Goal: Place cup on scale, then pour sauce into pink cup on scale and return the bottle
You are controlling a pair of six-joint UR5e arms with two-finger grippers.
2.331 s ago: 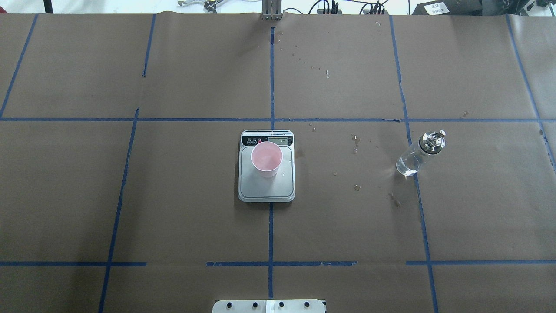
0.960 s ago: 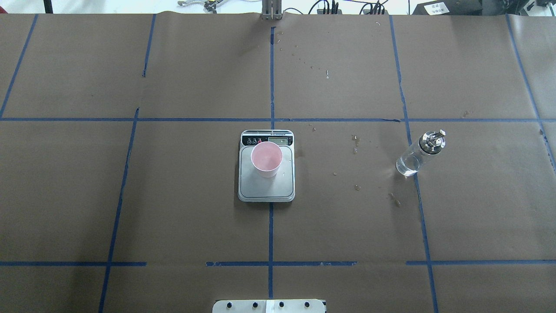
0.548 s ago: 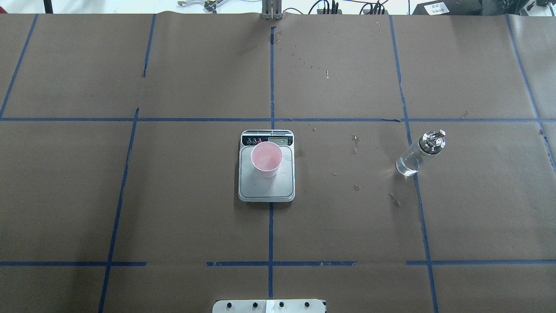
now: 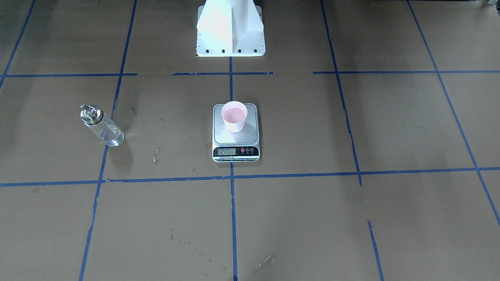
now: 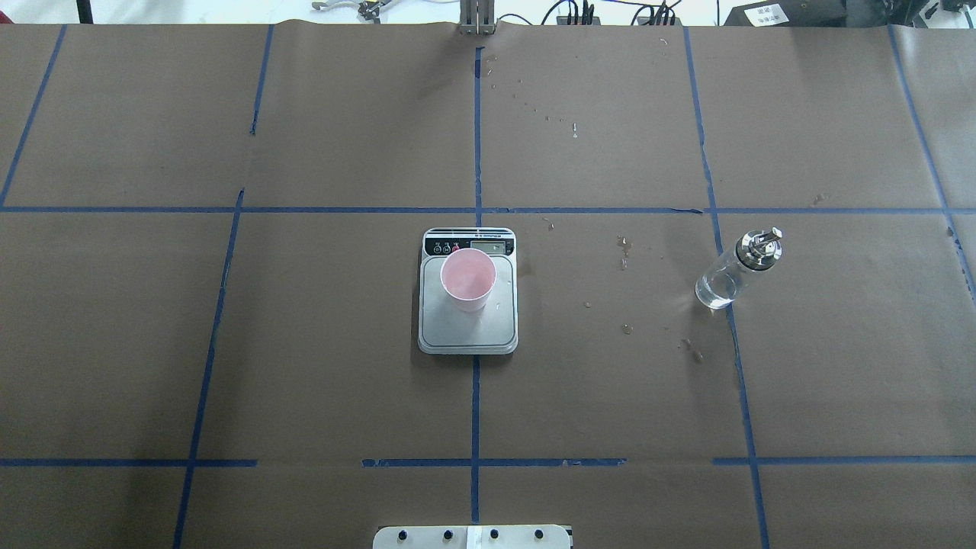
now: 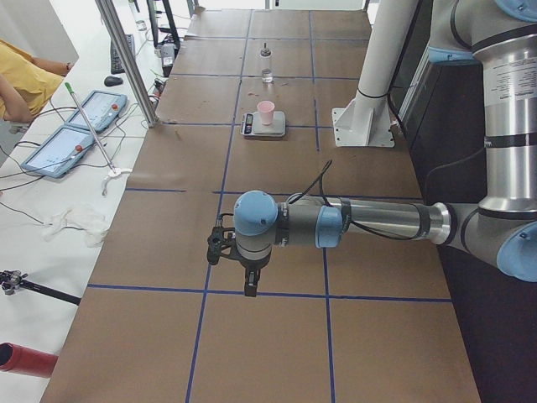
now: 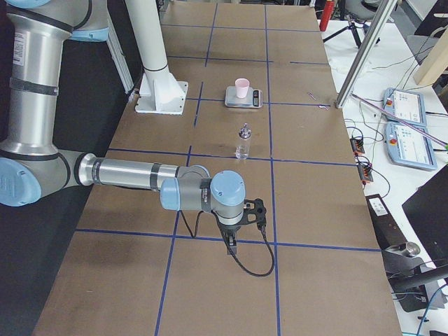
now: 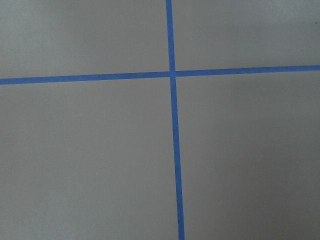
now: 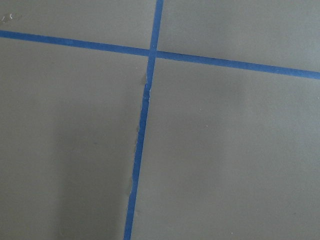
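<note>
The pale pink cup [image 5: 467, 278] stands upright on the silver scale [image 5: 467, 329] at the table's middle; both also show in the front view, the cup [image 4: 234, 116] on the scale [image 4: 236, 137]. The clear glass bottle [image 5: 733, 268] with a metal spout stands upright on the paper to the right, with a little clear sauce [image 5: 713, 292] in its bottom. It is at the left in the front view [image 4: 100, 125]. The left gripper [image 6: 249, 290] and the right gripper [image 7: 231, 248] hang over bare paper at the table's two ends, far from all three. I cannot tell whether they are open or shut.
The robot's white base [image 4: 230, 27] stands at the near table edge. Small wet spots [image 5: 624, 263] lie between scale and bottle. Blue tape lines cross the brown paper. A metal post [image 6: 126, 59] and tablets [image 6: 71, 134] are on the operators' side.
</note>
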